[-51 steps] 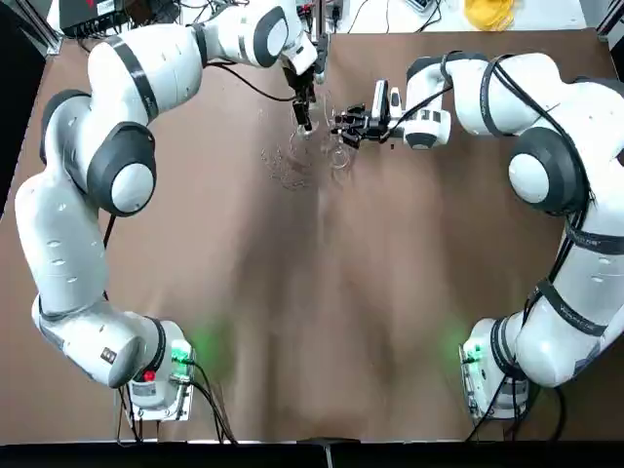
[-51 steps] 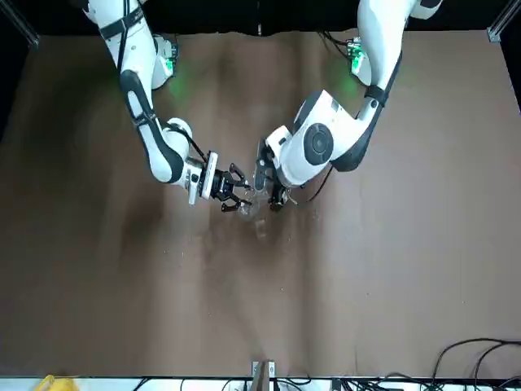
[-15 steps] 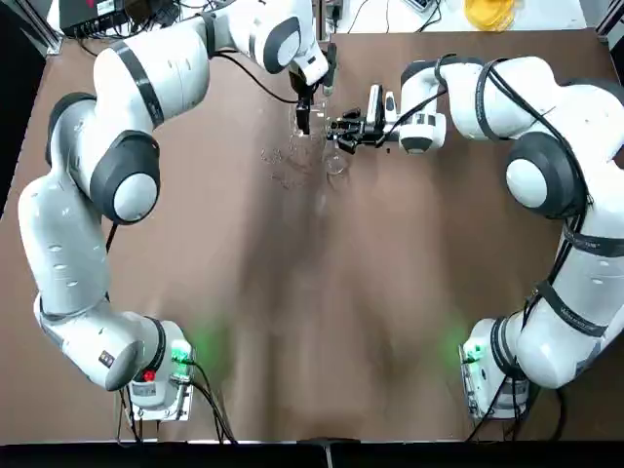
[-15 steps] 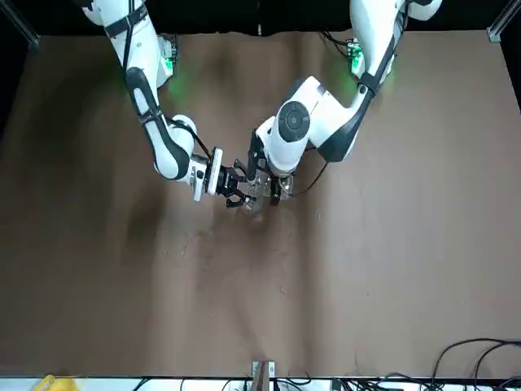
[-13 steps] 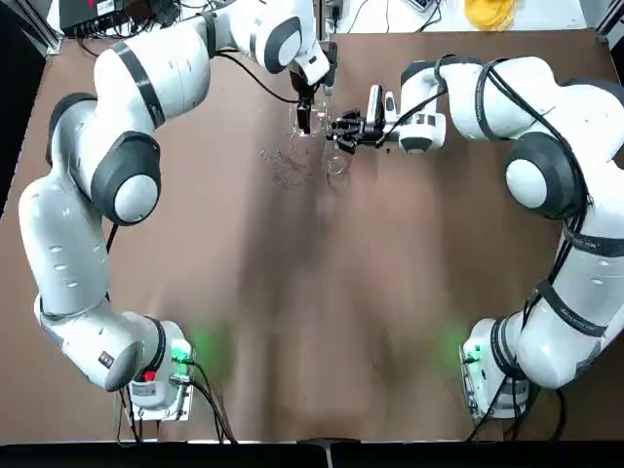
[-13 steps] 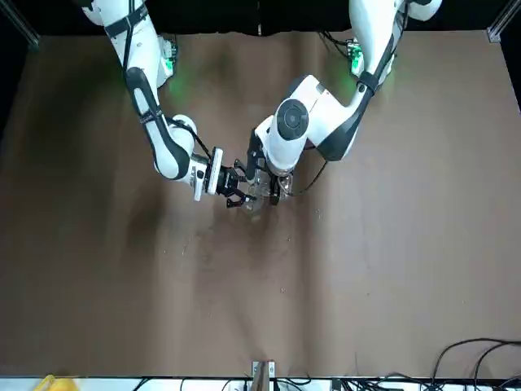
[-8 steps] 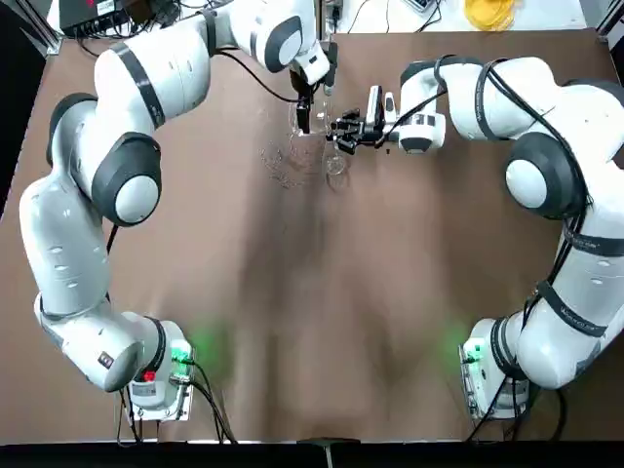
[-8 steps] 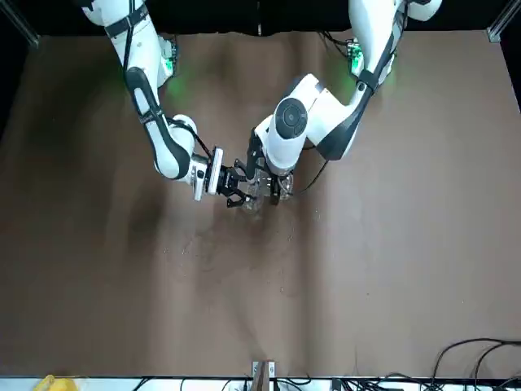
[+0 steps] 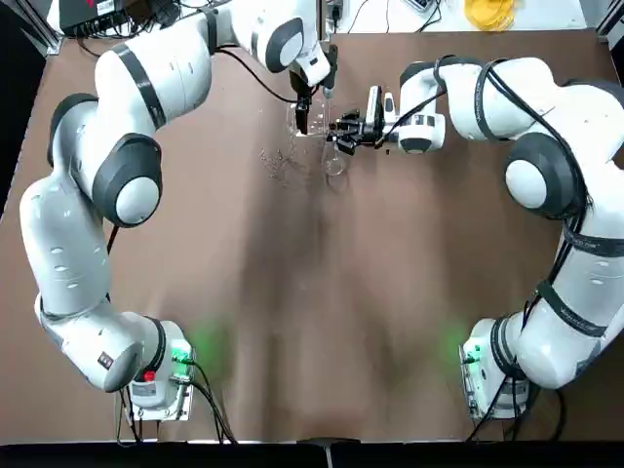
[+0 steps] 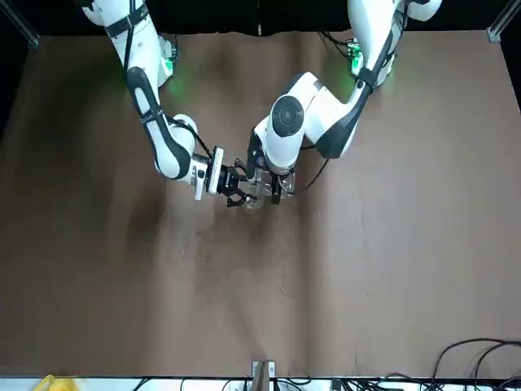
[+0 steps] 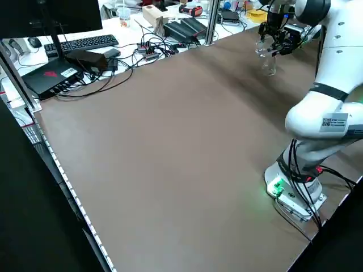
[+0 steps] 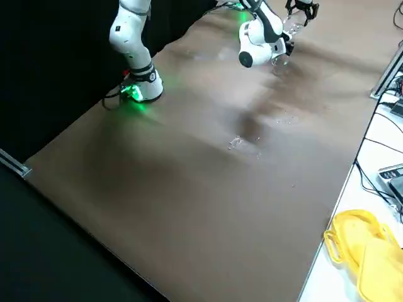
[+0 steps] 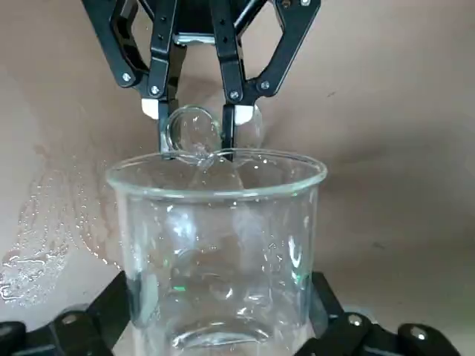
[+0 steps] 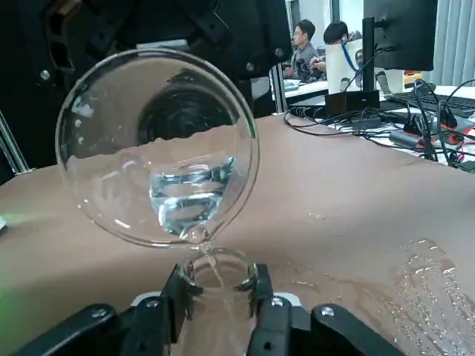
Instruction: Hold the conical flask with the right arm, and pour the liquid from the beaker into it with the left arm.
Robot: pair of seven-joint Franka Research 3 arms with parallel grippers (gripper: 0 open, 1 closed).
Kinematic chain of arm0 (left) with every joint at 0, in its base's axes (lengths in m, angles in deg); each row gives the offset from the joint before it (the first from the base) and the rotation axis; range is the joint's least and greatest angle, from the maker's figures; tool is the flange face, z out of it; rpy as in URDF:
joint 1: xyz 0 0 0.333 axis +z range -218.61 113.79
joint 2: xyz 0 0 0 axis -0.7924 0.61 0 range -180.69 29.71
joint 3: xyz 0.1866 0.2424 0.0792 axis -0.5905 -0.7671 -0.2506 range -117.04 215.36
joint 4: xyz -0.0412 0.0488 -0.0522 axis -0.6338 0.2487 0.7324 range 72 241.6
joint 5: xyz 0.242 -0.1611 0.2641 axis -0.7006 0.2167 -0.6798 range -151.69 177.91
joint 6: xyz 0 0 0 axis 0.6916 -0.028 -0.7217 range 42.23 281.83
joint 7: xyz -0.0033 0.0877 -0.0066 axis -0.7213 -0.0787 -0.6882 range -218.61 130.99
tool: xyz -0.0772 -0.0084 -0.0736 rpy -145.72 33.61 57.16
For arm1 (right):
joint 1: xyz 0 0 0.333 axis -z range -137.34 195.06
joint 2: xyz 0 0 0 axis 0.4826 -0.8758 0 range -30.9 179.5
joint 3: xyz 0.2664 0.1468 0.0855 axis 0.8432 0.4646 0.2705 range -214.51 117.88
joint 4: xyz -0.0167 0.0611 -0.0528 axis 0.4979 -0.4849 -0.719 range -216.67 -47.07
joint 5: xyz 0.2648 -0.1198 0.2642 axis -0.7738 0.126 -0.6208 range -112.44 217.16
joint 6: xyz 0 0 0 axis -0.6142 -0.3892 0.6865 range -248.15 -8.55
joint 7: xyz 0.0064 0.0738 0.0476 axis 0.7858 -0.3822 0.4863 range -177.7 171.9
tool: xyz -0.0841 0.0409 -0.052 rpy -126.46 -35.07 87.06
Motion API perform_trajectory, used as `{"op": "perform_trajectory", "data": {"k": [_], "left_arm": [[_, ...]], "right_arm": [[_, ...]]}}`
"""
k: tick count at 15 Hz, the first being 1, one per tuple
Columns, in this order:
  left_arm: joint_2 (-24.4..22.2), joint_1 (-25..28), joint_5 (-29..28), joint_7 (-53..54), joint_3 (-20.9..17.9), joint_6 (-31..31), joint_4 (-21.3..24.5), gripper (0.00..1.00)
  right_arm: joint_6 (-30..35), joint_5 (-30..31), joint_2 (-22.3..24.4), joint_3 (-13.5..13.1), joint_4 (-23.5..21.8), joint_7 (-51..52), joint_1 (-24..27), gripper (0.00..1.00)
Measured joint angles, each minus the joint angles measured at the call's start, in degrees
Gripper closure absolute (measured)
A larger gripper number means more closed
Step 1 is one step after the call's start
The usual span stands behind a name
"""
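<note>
The beaker (image 14: pixel 157 144) is tipped over, its mouth facing the right wrist camera. Clear liquid lies in its low side, and a thin stream falls from its lip into the conical flask (image 14: pixel 217 276). My left gripper (image 13: pixel 219 297) is shut on the beaker (image 13: pixel 217 252). My right gripper (image 14: pixel 215 305) is shut on the flask's neck, and the flask (image 13: pixel 194 132) stands upright just past the beaker's rim. In the top view both meet at the table's far middle: left gripper (image 9: pixel 304 112), right gripper (image 9: pixel 338 132), flask (image 9: pixel 334 161). From the front the beaker (image 10: pixel 263 182) hangs over the flask (image 10: pixel 252 200).
A wet patch of spilled liquid (image 9: pixel 278 166) lies on the brown table beside the flask, on the left arm's side. A yellow object (image 9: pixel 487 12) and cables sit beyond the far edge. A keyboard (image 11: pixel 79 42) and gear lie off the table. People (image 14: pixel 300 37) sit in the background.
Since 3.4 s ago the left wrist has turned and shifted toward the right arm, bringing the beaker over the flask. The right gripper edged toward it. Over the last second both barely moved.
</note>
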Motion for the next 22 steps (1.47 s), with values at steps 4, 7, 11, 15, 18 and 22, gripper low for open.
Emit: {"op": "perform_trajectory", "data": {"k": [4,7,11,15,18,22], "left_arm": [[0.0,-0.5,-0.2,0.0,-0.1,0.0,0.0,0.02],[0.0,-1.0,-0.2,0.0,-0.2,-0.1,0.0,0.02],[0.0,-1.9,-0.2,0.0,-1.3,-0.2,0.0,0.02],[0.0,-3.6,-0.2,0.0,-3.3,-0.7,-0.2,0.02],[0.0,-3.7,-0.2,0.0,-3.4,-0.9,-0.5,0.02],[0.0,-4.0,-0.2,0.0,-3.5,-1.1,-0.7,0.02]], "right_arm": [[0.0,0.0,0.0,0.0,0.0,0.0,0.0,0.61],[0.0,0.0,0.0,0.0,0.0,0.0,-0.1,0.61],[0.0,0.0,0.0,0.0,0.0,0.0,-0.2,0.61],[-0.1,0.0,0.0,0.0,0.0,0.0,-0.6,0.61],[-0.1,0.0,0.0,0.0,0.0,0.0,-0.6,0.61],[-0.1,0.0,0.0,0.0,0.0,0.0,-0.6,0.61]]}}
